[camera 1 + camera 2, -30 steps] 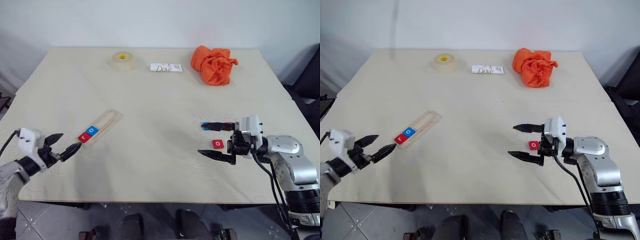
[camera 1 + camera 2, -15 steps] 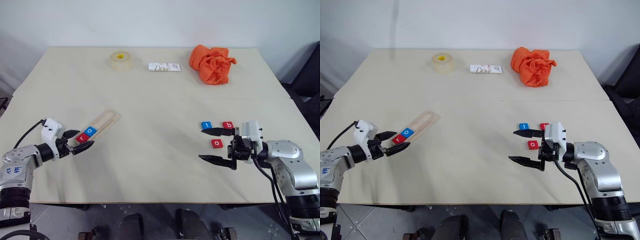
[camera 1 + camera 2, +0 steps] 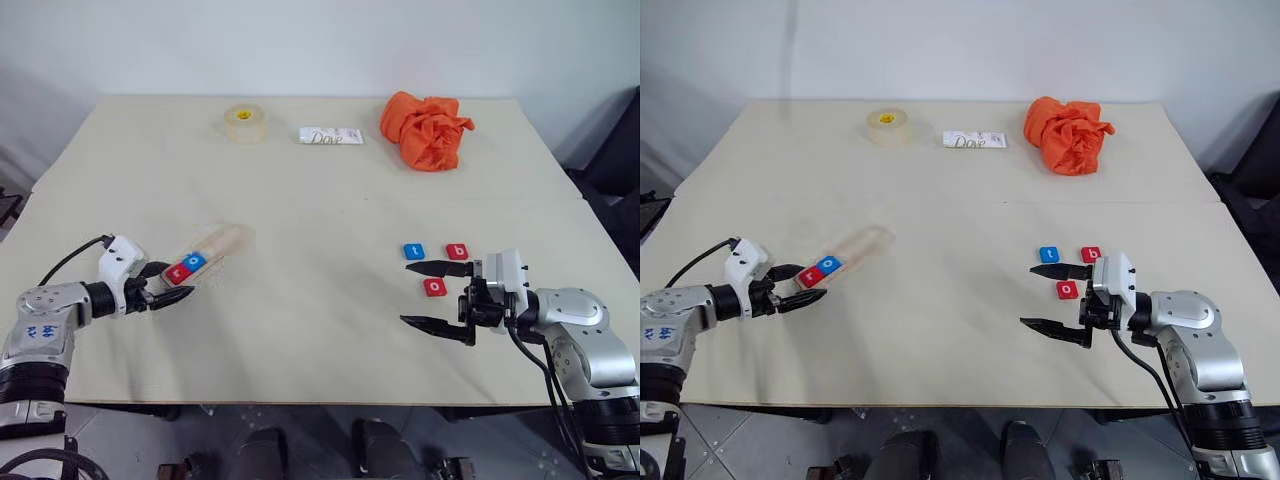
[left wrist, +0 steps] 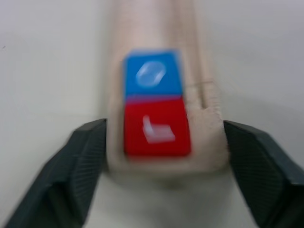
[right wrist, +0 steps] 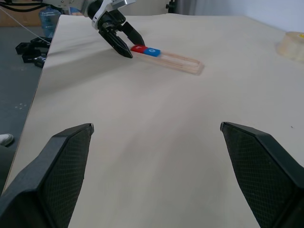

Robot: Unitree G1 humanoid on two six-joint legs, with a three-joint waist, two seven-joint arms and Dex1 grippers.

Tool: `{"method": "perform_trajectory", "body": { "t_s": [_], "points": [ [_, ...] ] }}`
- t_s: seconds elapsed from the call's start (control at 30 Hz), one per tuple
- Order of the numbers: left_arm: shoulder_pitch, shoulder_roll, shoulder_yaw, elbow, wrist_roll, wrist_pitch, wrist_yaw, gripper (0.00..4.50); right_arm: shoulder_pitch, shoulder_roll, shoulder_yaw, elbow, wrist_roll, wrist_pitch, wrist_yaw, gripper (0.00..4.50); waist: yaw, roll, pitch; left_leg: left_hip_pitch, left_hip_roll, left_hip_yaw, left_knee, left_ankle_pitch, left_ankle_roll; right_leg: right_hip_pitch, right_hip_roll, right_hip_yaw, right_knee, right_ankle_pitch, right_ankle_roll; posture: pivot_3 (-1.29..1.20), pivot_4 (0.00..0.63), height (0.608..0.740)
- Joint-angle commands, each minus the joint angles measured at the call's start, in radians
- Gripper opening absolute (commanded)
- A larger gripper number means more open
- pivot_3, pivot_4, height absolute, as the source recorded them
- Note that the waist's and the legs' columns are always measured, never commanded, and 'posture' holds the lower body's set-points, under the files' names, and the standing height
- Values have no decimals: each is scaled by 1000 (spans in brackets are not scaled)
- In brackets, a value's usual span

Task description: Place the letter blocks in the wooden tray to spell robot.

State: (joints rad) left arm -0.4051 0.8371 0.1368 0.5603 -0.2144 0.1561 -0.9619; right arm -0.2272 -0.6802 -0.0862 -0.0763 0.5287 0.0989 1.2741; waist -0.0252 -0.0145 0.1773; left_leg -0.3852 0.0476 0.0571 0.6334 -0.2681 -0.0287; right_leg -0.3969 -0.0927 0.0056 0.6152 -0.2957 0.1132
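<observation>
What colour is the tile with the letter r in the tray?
Red; the r tile shows best in the left wrist view.

Left wrist view was pretty smeared: the wooden tray (image 4: 164, 95) ran out the frame edge, and the white letters on the red block (image 4: 156, 127) and blue block (image 4: 153, 73) were just blobs, maybe an r and an o. In the head views the tray looked ghosted too. The left gripper (image 4: 164, 166) had both fingers (image 4: 76, 166) cropped at the frame's edge.
</observation>
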Motion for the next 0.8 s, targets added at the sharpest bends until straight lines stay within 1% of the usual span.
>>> {"method": "perform_trajectory", "body": {
  "t_s": [0.03,0.17,0.23,0.33,0.4,0.5,0.6,0.8],
  "points": [
    [15,7,-37,53,67,4,27,3395,4,-10,-29,-6,2,-33,8,4500,-1,0,0,0,0,0,0,0,0,0,0,0,1,0,0,0,150,740],
    [14,0,-33,49,60,11,29,3395,7,-12,-30,5,-1,-50,8,4500,-1,0,0,2,0,0,0,2,0,0,0,0,4,0,0,0,150,740],
    [29,-6,-32,15,40,21,3,3395,10,-13,-31,12,-2,-59,10,4500,-1,0,0,3,0,0,0,3,0,0,0,1,5,0,0,0,150,740],
    [40,-24,-19,-64,-1,19,-27,3395,12,-15,-33,24,-3,-70,13,4500,-1,0,0,3,0,0,0,3,0,0,0,1,5,0,0,0,150,740],
    [45,-31,-17,-151,-33,49,-52,3395,14,-19,-34,34,-4,-79,18,4500,0,0,0,2,0,0,0,3,0,0,-1,1,4,0,0,0,150,740],
    [60,-37,-24,-259,-52,48,-86,3395,13,-24,-36,45,-4,-87,27,4500,4,0,0,-1,-1,-1,0,3,0,-1,-1,0,3,0,0,0,150,740],
    [29,-57,-68,-351,-59,72,-114,3395,9,-37,-41,64,-8,-104,46,4500,6,-2,1,-2,-1,-1,0,3,0,-1,-1,0,2,0,0,0,150,740],
    [-39,-100,-176,-438,-27,81,-160,3395,16,-62,-58,71,-19,-111,40,4500,7,-2,1,-2,-1,-1,0,3,0,-1,0,0,2,0,0,0,150,740]
  ]
}}
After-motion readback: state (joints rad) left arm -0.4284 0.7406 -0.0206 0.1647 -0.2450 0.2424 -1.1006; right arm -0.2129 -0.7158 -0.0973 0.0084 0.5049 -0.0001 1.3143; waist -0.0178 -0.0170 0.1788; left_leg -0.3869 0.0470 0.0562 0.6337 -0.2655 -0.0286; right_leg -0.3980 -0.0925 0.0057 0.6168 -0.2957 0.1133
